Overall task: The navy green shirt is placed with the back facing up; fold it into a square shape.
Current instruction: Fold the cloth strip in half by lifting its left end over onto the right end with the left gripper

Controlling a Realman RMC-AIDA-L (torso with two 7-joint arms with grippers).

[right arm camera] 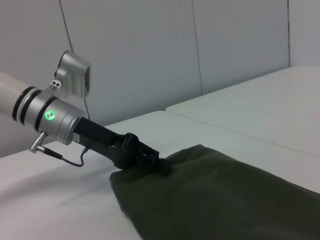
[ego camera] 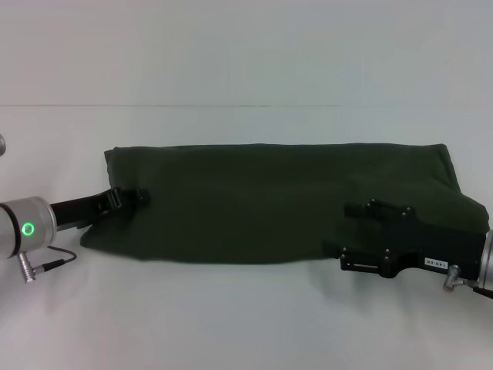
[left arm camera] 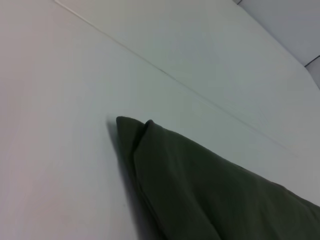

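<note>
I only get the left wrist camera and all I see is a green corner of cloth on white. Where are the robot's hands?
Observer: The left gripper is at the left end of the navy green shirt, its tip touching the cloth.
Operator: What shape is the shirt now?
Observer: A long, wide band lying across the white table, not a square yet.
Operator: And the other hand?
Observer: The right gripper lies over the shirt's right end, near the front edge.
Operator: Is any light on?
Observer: Yes, a green ring light glows on the left arm's wrist.
</note>
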